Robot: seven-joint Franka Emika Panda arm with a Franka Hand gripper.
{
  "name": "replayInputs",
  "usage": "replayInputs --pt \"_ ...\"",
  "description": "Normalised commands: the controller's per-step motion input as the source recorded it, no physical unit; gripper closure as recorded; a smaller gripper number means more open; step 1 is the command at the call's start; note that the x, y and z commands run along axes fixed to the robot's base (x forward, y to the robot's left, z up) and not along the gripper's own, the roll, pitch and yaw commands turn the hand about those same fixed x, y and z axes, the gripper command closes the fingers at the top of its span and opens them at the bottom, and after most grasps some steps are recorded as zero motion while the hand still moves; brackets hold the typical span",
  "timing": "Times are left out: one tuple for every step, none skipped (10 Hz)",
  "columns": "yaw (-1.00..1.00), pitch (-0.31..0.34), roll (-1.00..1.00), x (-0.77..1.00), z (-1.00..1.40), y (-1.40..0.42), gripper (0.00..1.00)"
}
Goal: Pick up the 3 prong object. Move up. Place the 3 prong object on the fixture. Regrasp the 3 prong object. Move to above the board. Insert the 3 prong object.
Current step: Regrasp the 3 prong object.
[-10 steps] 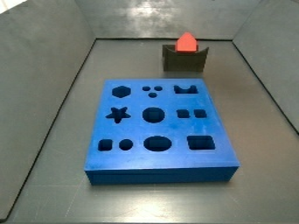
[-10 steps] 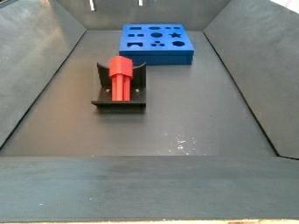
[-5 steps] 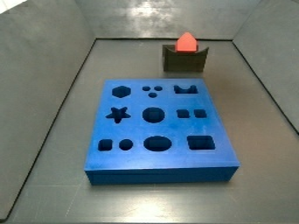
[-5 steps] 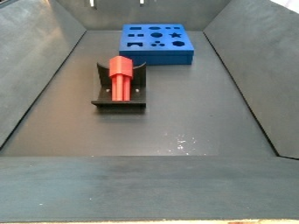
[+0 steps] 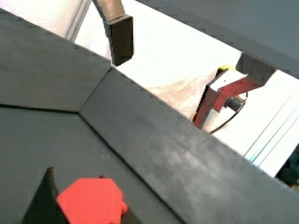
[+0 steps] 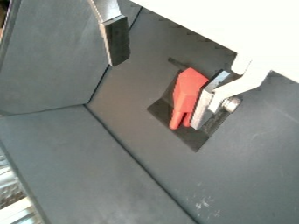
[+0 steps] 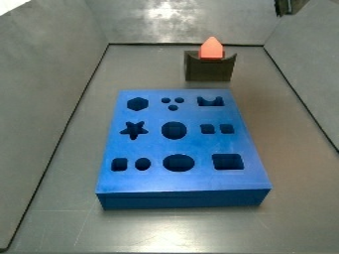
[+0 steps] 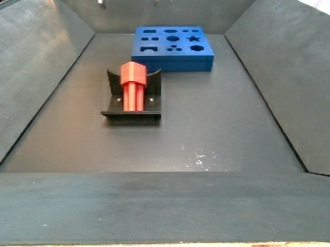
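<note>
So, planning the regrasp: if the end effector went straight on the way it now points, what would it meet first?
Probably the 3 prong object lying in the fixture; the open end effector hangs above it in a wrist view, though depth is unclear.

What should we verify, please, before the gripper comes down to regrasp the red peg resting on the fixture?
1. 3 prong object seated in the fixture: ok.
2. Gripper empty, silver fingers spread apart: ok.
3. Gripper clear of the peg, raised well above it in a wrist view: ok.
4. Fingers lined up to straddle the peg: cannot tell.
5. Board holes unobstructed: ok.
6. Which hole fits the prongs: cannot tell.
</note>
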Motion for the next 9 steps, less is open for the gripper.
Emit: replayInputs --pt "0.17 0.101 0.3 0.1 -0.01 -0.04 0.0" --pt "0.18 0.072 0.22 0.08 -0.01 -0.03 0.0" --pt "0.22 0.084 0.23 0.03 -1.0 0.07 0.0" --pt "0.21 0.07 0.22 0.04 -1.0 0.07 0.0" --pt "0.2 0.035 0.2 0.05 -1.0 0.06 0.0" --pt "0.18 -0.004 0.16 0.06 -1.0 0.05 0.0" --pt "0.16 -0.03 0.13 0.07 -1.0 0.05 0.0" --pt "0.14 -0.051 0.12 0.08 -1.0 0.05 0.0" --pt "0.11 -0.085 0.1 0.09 -1.0 0.04 0.0"
